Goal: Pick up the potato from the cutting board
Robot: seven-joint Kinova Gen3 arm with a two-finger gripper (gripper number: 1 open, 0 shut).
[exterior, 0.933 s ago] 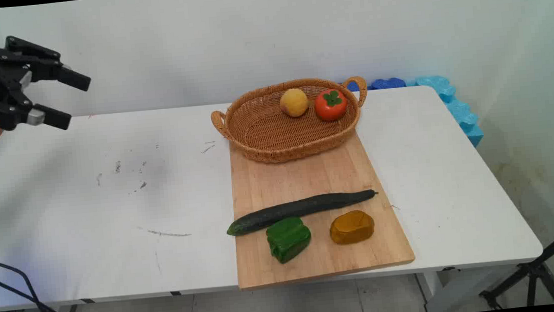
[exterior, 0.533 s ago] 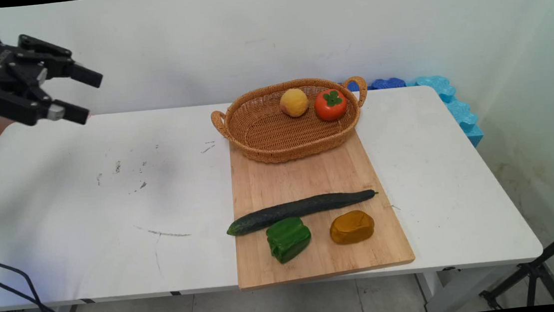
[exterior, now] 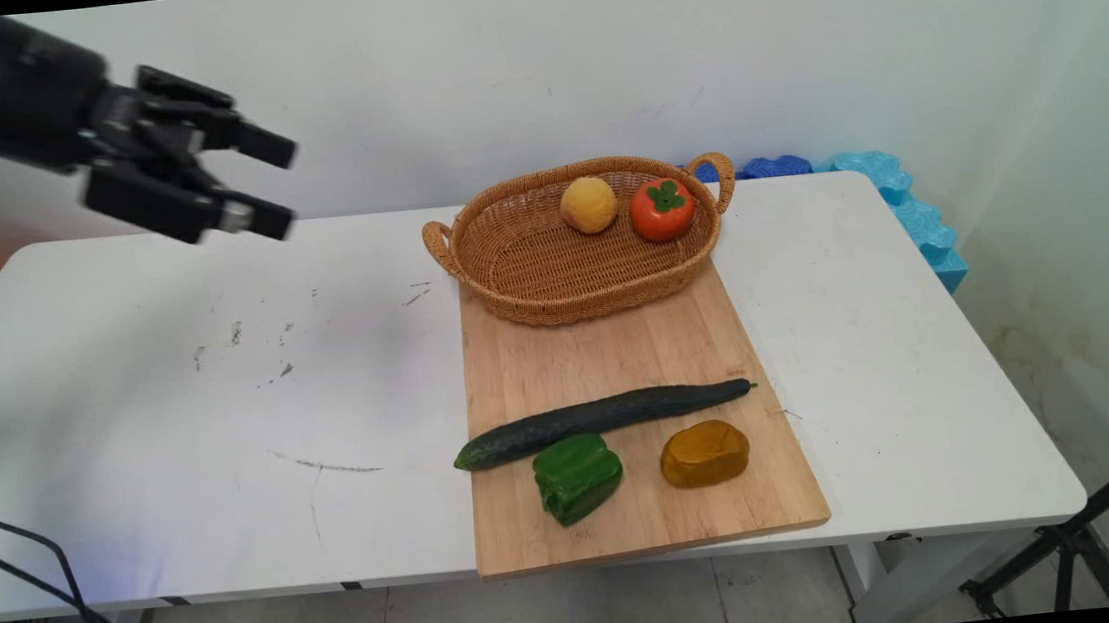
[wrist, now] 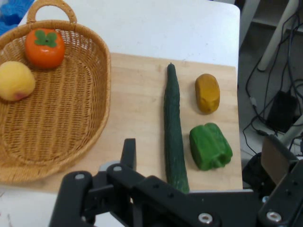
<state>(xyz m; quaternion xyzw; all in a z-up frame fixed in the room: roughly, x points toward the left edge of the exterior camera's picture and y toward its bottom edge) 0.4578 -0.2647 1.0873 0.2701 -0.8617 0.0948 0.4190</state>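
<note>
Gripper [exterior: 281,187]: fingers spread, empty, raised well left of the basket [exterior: 552,282]
Board [exterior: 618,346]: touching basket, bearing cucumber [exterior: 604,420], two peppers

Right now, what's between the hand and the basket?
Only bare white table. In the main view the hand hangs open up left of the wicker basket, with nothing lying between them.

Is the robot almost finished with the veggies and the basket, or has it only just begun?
No goal is given, so this is a guess. Maybe done: a peach and a persimmon lie in the wicker basket. In hand: nothing; the gripper hangs open and empty, high over the table's far left. Untouched: the cucumber, green pepper and yellow pepper on the cutting board.
</note>
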